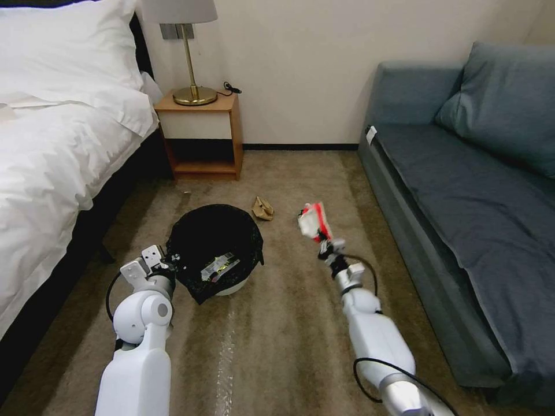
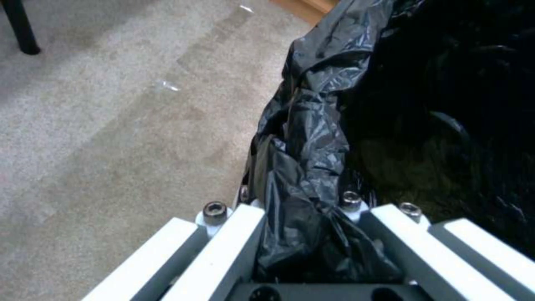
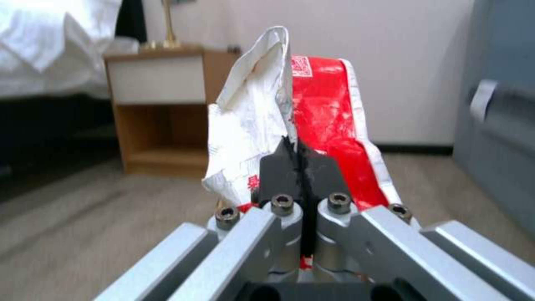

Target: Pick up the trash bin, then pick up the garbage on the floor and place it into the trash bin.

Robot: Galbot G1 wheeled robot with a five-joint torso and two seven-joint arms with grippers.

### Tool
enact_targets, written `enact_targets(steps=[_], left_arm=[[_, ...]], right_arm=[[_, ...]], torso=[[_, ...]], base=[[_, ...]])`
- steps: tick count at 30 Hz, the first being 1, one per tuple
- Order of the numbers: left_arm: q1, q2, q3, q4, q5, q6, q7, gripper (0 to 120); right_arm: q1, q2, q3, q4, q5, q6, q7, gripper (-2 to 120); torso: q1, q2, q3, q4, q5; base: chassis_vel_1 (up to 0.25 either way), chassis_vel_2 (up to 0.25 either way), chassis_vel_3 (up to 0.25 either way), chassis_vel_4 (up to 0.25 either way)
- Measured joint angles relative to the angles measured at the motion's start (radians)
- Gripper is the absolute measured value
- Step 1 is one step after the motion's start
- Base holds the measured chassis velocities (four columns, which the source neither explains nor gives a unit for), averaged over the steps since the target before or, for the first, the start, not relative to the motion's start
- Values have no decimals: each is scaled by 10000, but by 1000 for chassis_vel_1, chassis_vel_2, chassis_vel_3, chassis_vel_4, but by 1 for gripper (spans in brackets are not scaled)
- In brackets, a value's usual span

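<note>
Left gripper (image 1: 167, 261): near left of the scene, at the end of the white left arm, jaws closed on the left rim of the trash bin (image 1: 217, 254); the left wrist view shows its fingers (image 2: 234, 234) pinching a bunched fold of the black bag liner (image 2: 306, 167).

Trash bin: small, round, white, tilted with its mouth toward the camera, liner draped over the rim; sits centre-left over the carpet (image 1: 277, 323). Contents: a wrapper (image 1: 219, 267) with dark and yellow-green print, lying on the liner near the bin's lower edge.

Right gripper (image 1: 325, 245): right of the bin and apart from it, raised above the carpet, jaws clamped tight on the lower edge of the red-and-white carton (image 1: 314, 222). In the right wrist view the dark fingertips (image 3: 278, 167) meet with the crumpled carton (image 3: 312, 121) standing upright beyond them.

Tan paper wad (image 1: 262, 208): on the carpet just beyond the bin's far right rim, left of the carton, touching neither.

Surroundings: bed with white bedding (image 1: 52, 133), far left; wooden nightstand (image 1: 202, 136) against the far wall, bearing a brass lamp (image 1: 191, 58); blue-grey sofa (image 1: 462, 185) along the right side.
</note>
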Motion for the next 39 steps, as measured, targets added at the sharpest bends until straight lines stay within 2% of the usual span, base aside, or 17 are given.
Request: enact_targets(steps=[1,7,10,12,16,27,39], left_arm=[[0,0,0,0,0,0,0,3],[-27,15,4,51,20,-7,19,3],[-27,15,2,62,31,-9,21,3],[-14,17,7,65,40,-10,22,3],[-12,12,10,68,71,-10,23,3],[-43,-103,24,188,204,-60,53,3],[-70,-206,114,229,370,-76,64,3]], right_arm=[[0,0,0,0,0,0,0,0],[-615,-497,-1194,2435,637,-601,541,0],[-795,-545,-1582,2992,705,-691,642,0],[-1072,-573,-2442,3973,728,-805,740,0],[-1267,-655,-3538,4797,693,-937,780,0],[-1774,-1237,-5166,5794,458,-1197,770,0],[-1600,-1158,-5977,5783,224,-1166,680,0]], torso=[[0,0,0,0,0],[0,1,-1,-2,0],[0,2,0,0,-1],[0,1,-1,0,-1],[0,2,-1,1,-1],[-1,2,-1,1,-1],[0,2,0,0,-1]], base=[[0,0,0,0],[0,0,0,0],[0,0,0,0],[0,0,0,0],[0,0,0,0],[0,0,0,0],[0,0,0,0]])
